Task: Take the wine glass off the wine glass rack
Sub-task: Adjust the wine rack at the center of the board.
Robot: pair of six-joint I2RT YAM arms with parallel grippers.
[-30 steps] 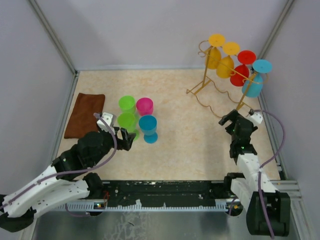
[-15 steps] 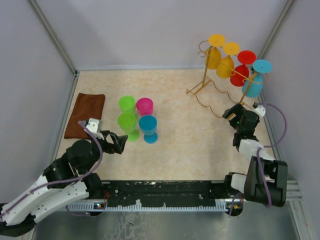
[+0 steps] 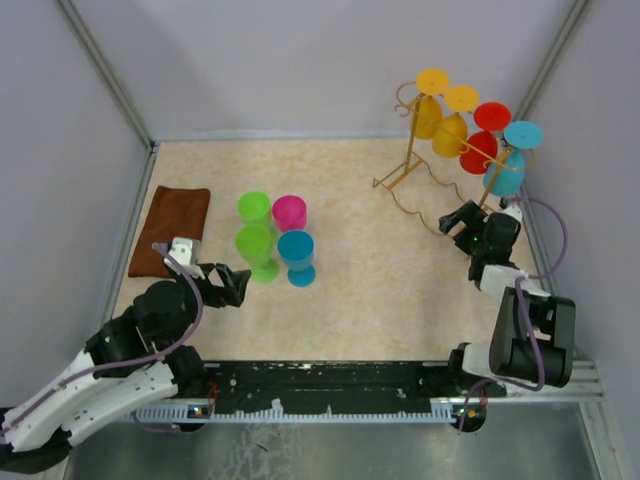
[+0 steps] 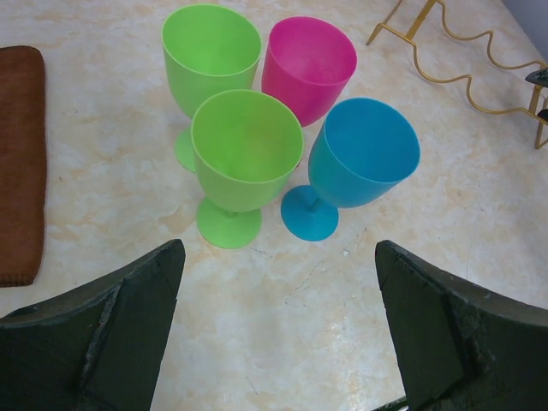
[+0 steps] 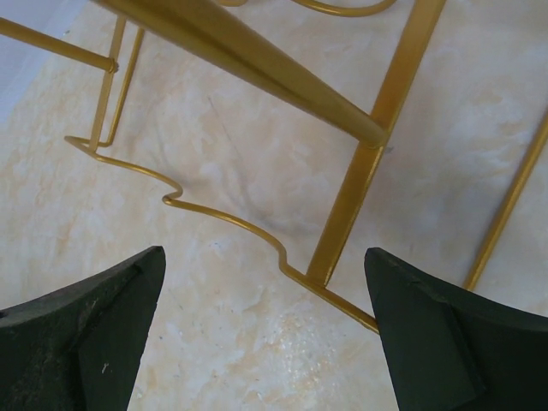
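The golden wire wine glass rack (image 3: 420, 165) stands at the back right. Several glasses hang upside down on it: two yellow (image 3: 428, 112), one red (image 3: 480, 148) and one blue (image 3: 505, 172). My right gripper (image 3: 462, 221) is open and empty, low at the rack's near foot, below the blue glass. In the right wrist view the rack's wavy base rail (image 5: 231, 221) and an upright post (image 5: 360, 184) lie just ahead of the open fingers. My left gripper (image 3: 226, 284) is open and empty, just near of the standing glasses.
Several glasses stand on the table left of centre: two green (image 4: 244, 158), one pink (image 4: 308, 67), one blue (image 4: 360, 163). A brown cloth (image 3: 172, 228) lies at the left. The enclosure's right wall is close behind the rack.
My right gripper has moved forward toward the rack's foot. My left gripper has pulled back from the standing glasses toward the near left.
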